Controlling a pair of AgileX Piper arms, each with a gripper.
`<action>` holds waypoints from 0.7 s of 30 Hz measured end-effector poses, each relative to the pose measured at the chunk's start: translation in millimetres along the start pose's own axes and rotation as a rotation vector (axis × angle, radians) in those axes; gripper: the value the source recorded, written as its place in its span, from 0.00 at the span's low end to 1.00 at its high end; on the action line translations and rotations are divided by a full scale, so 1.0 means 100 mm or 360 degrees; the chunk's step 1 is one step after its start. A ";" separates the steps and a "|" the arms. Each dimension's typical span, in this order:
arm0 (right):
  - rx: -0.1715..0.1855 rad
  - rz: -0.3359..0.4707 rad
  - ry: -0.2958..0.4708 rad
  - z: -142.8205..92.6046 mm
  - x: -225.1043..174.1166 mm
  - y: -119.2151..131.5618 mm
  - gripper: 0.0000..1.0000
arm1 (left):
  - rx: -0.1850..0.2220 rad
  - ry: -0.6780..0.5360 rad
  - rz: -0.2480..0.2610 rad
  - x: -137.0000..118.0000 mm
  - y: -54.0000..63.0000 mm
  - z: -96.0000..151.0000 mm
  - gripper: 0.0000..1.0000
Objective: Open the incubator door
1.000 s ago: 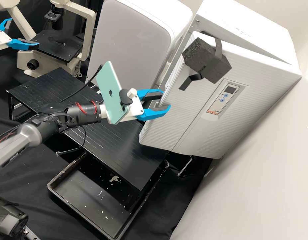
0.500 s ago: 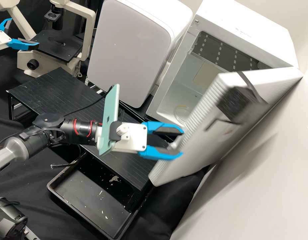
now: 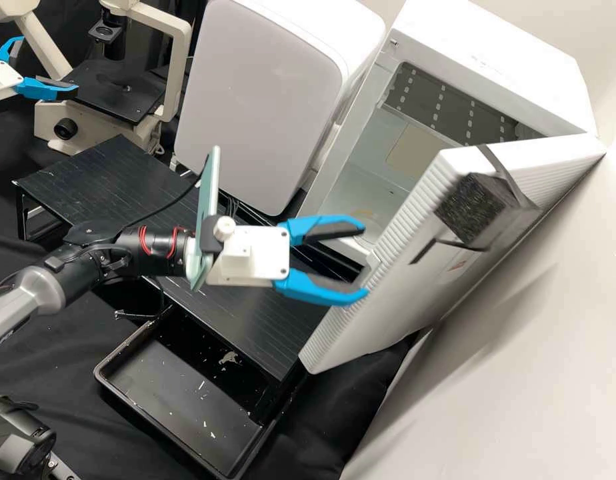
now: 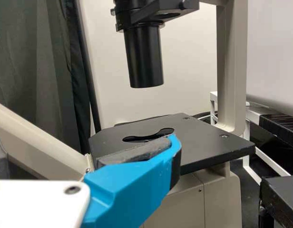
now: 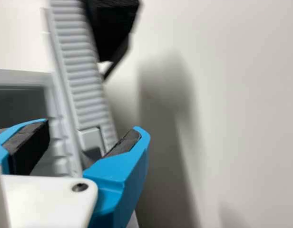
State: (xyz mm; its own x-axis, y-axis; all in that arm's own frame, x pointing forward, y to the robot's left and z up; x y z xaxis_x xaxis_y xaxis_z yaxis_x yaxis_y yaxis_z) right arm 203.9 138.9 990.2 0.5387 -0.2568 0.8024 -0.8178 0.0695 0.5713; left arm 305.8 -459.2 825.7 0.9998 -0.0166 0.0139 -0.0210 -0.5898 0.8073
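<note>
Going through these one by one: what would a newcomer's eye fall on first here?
The incubator door stands open at the high view's right, a black block strapped to it. Beside its ribbed edge is the right gripper, fingers apart, with a teal phone mounted behind it.

Incubator door: white, ribbed edge, dark block strapped on; wide open, angled out from incubator body.

The dark grey jointed right arm bears a white right hand with two bright blue fingers spread apart, and the white-and-blue left hand likewise stands open.
</note>
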 end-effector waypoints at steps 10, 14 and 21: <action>-0.0315 -0.0169 0.0577 -0.14 -0.14 -0.55 1.00 | 0.0000 0.0000 0.0000 0.00 0.00 0.00 1.00; -0.0328 -0.0214 0.0577 -0.12 -0.13 -0.71 1.00 | 0.0000 0.0000 0.0000 0.00 0.00 0.00 1.00; -0.0249 -0.0351 0.0502 0.03 0.03 -1.10 1.00 | 0.0000 0.0000 0.0000 0.00 0.00 0.00 1.00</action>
State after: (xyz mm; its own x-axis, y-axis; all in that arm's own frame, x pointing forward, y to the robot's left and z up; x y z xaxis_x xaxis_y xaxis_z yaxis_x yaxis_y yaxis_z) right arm 295.2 128.0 929.6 0.7529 0.0245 0.6577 -0.6485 0.1976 0.7351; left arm 305.8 -459.2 825.7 0.9998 -0.0166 0.0139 -0.0210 -0.5898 0.8073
